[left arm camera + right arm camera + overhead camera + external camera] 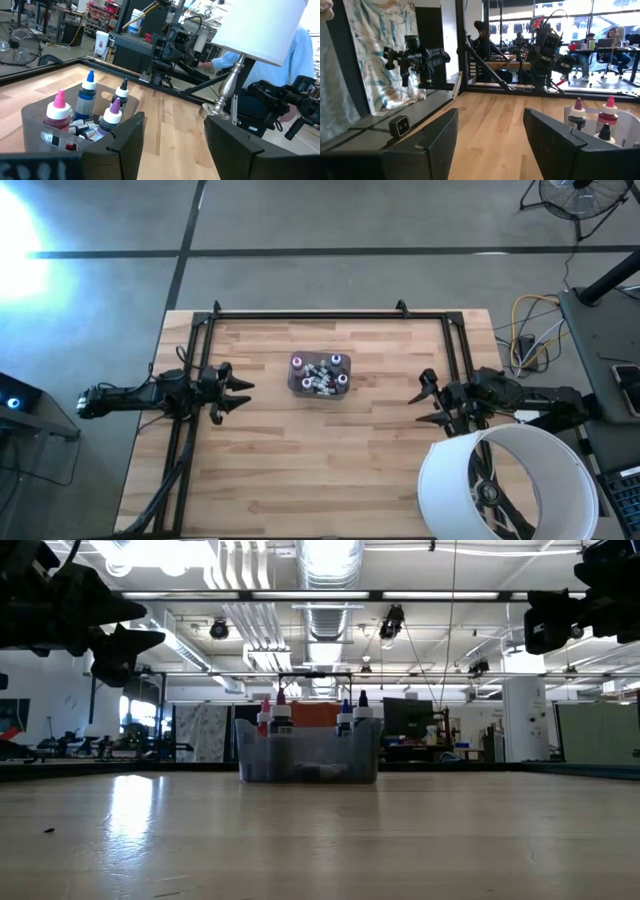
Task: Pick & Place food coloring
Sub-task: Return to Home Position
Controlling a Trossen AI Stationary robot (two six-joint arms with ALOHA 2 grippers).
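Overhead straight down on table (330,465), low camera level across it, wrist cameras facing shared tub (308,762)

- Grey translucent rectangular plastic tub (318,374): on the pale wooden plank table (330,470), midway between the arms.
- Small plastic dropper bottles of food coloring (322,373): in the tub — taller ones upright, tiny ones lying.
- Left gripper (243,393) to its left, right gripper (420,398) to its right — both well apart.
- White-shaded metal lamp (505,480): beside the right arm.

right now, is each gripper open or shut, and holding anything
left gripper: jaws open, holding nothing
right gripper: jaws open, holding nothing
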